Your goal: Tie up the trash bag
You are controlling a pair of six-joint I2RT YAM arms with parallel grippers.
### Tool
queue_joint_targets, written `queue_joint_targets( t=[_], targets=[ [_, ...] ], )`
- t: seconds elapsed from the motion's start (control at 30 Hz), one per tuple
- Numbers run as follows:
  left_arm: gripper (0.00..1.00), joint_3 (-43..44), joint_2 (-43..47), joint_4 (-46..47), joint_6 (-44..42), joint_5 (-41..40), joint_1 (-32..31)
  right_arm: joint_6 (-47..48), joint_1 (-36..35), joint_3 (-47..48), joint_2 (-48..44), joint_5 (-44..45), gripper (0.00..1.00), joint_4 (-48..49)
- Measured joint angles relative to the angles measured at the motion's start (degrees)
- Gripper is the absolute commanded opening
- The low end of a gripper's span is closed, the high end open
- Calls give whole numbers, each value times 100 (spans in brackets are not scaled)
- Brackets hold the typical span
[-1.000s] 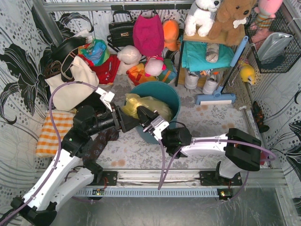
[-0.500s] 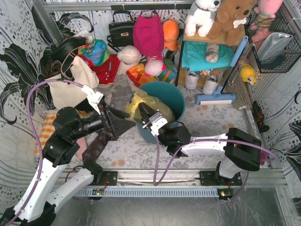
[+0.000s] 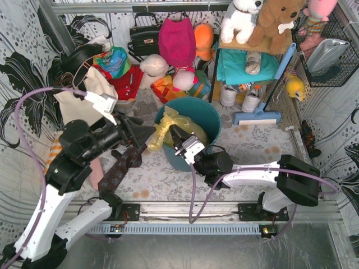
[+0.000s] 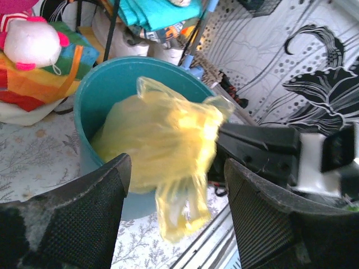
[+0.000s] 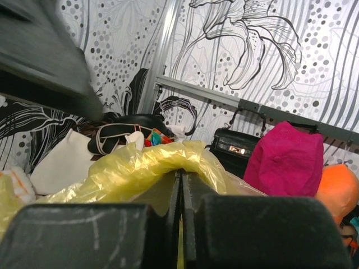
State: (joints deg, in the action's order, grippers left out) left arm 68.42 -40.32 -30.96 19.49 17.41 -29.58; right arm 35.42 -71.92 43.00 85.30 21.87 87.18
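The yellow-green trash bag (image 3: 178,124) sits in the teal bin (image 3: 202,112), and its rim hangs over the bin's left edge. My right gripper (image 3: 175,136) reaches over the bin's near rim and is shut on a fold of the bag; in the right wrist view the jaws (image 5: 181,182) are pressed together with the yellow plastic (image 5: 134,168) draped over them. My left gripper (image 3: 146,134) is open just left of the bin, apart from the bag. In the left wrist view the bag's hanging flap (image 4: 179,202) lies ahead between the spread fingers (image 4: 84,207), with nothing gripped.
A cream tote bag (image 3: 84,103) with dark straps, a black handbag (image 3: 145,35), a pink bag (image 3: 176,42) and soft toys crowd the back. A shelf (image 3: 249,61) with shoes stands back right. An orange checked cloth (image 3: 59,157) lies at the left.
My left gripper has pulled back to the left, away from the bag and the bin, and its arm has risen. My right gripper keeps its hold and has shifted slightly.
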Motion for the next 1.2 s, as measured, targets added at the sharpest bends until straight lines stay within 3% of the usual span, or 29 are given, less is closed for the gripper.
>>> queue_joint_targets(
  t=[0.27,0.37,0.57,1.0,1.13,1.2],
  targets=[
    [63,-461,-946,505,372,-24,0,0,0,-273,-291,-446,0,-131],
    [47,-706,-938,621,518,122,0,0,0,-308,-345,-533,0,-155],
    [0,-1045,-605,920,693,448,0,0,0,-308,-352,-627,0,-214],
    [2,-1451,-570,1051,776,1222,0,208,0,-269,146,-348,0,254],
    [38,-1423,-570,984,702,1296,0,282,0,-184,269,-343,0,306],
    [50,-1283,-560,811,592,1145,0,282,0,-184,269,-341,0,321]
  ],
)
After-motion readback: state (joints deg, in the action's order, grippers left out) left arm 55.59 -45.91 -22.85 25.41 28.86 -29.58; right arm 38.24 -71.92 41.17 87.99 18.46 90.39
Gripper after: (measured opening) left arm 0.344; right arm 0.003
